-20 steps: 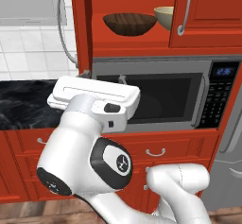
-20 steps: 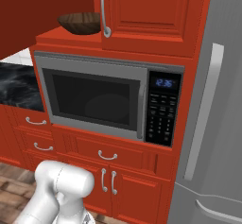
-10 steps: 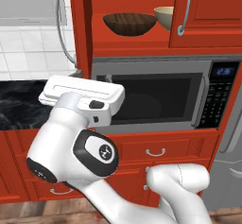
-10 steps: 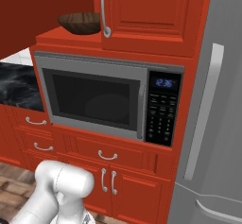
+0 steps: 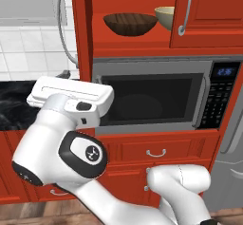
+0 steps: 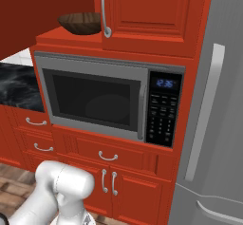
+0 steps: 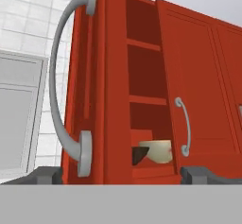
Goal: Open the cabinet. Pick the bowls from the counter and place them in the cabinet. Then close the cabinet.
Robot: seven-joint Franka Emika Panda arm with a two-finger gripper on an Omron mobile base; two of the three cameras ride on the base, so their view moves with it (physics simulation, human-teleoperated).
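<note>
The red cabinet (image 5: 204,10) has its left door (image 5: 81,29) swung out and seen edge-on, while its right door stays closed. Both bowls sit on its lowest shelf: the dark brown one (image 5: 130,23) on the left and the pale beige one (image 5: 166,16) partly behind the right door. The brown bowl (image 6: 80,22) also shows in the right base view. In the hand view my gripper (image 7: 124,176) is open and holds nothing. It looks up at the open door's long curved handle (image 7: 61,86) and at the beige bowl (image 7: 158,150) inside. The black counter (image 5: 12,105) lies to the left.
A steel microwave (image 5: 147,100) is built in directly under the cabinet, with red drawers (image 6: 109,155) below it. A grey fridge (image 6: 218,124) stands at the right. A grey-doored wall cabinet (image 7: 19,114) and white tiles lie left of the open door.
My hand has slid left in front of the microwave, toward the open door's edge. The bowls and doors have not moved.
</note>
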